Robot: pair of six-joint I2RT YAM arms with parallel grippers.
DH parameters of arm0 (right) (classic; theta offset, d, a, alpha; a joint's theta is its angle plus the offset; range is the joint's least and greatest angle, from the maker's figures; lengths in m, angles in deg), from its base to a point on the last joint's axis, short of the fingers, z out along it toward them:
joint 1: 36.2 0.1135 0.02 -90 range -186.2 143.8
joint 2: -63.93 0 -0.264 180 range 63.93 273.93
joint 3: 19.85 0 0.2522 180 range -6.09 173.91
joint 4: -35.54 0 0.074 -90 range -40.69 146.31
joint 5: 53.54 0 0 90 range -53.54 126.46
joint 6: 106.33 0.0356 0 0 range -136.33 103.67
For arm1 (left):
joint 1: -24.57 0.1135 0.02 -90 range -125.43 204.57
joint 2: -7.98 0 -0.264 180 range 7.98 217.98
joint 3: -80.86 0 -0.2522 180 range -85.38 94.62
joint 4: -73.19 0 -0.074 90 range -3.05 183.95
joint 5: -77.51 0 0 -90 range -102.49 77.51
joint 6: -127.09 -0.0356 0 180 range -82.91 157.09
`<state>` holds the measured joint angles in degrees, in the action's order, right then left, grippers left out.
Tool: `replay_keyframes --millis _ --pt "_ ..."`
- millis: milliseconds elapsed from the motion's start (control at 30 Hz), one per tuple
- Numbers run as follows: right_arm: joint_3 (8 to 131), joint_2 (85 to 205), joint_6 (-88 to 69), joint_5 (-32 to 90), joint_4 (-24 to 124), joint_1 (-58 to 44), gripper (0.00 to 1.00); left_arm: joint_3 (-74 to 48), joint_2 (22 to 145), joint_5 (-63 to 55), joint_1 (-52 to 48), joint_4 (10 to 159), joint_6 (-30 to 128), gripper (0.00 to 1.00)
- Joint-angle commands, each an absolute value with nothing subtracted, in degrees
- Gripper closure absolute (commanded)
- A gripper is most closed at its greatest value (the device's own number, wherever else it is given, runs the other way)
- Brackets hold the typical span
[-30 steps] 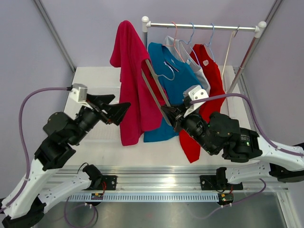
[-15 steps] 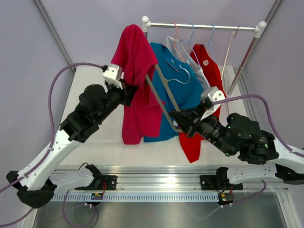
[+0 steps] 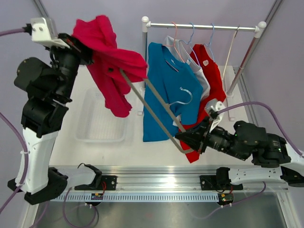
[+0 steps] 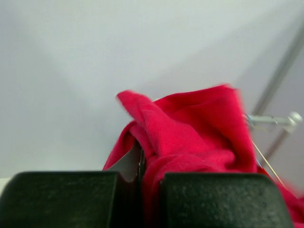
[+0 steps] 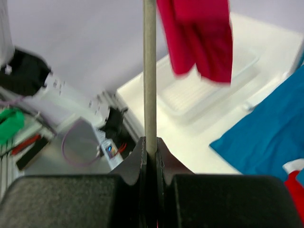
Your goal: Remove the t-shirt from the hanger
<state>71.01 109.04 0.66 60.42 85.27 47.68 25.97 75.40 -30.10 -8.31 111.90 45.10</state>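
Observation:
The crimson t-shirt (image 3: 107, 57) hangs bunched high at the upper left, with my left gripper (image 3: 78, 45) shut on a fold of it. In the left wrist view, red t-shirt cloth (image 4: 190, 128) is pinched in the left gripper (image 4: 142, 180). The grey hanger (image 3: 152, 111) slants from under the t-shirt down to my right gripper (image 3: 183, 138), which is shut on its lower bar. The hanger's far end is still tucked in the cloth. In the right wrist view, the hanger bar (image 5: 150, 71) rises from the right gripper (image 5: 150, 147), and the t-shirt (image 5: 202, 38) dangles beyond.
A metal clothes rail (image 3: 204, 27) stands at the back with a blue shirt (image 3: 168, 90), a pale shirt and a red shirt (image 3: 213, 80) on hangers. A clear plastic tray (image 3: 102, 121) lies on the white table below the t-shirt.
My left gripper shut on the t-shirt and swung it up and left, dragging it along the hanger. My right gripper drew the hanger down and to the right.

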Motion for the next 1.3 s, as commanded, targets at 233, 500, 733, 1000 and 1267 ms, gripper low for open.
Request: replay_keyframes --millis 233,500,733,1000,1267 --pt "65.9 105.1 5.4 38.4 95.4 47.6 1.0 34.1 84.7 -4.1 27.0 115.2 70.3 1.0" --pt "67.6 105.4 4.2 53.3 92.4 47.5 1.0 7.7 72.3 -1.9 27.6 109.4 70.2 1.0" --pt "70.0 110.0 1.9 59.8 91.0 47.5 1.0 -5.4 66.4 -4.7 27.6 107.7 68.8 1.0" --pt "70.4 108.5 3.6 61.8 91.1 47.5 1.0 -14.2 62.8 -9.8 27.9 104.6 68.4 1.0" --pt "76.8 121.3 5.4 81.3 97.9 46.7 1.0 -23.4 63.2 -16.0 28.0 103.8 70.1 0.42"
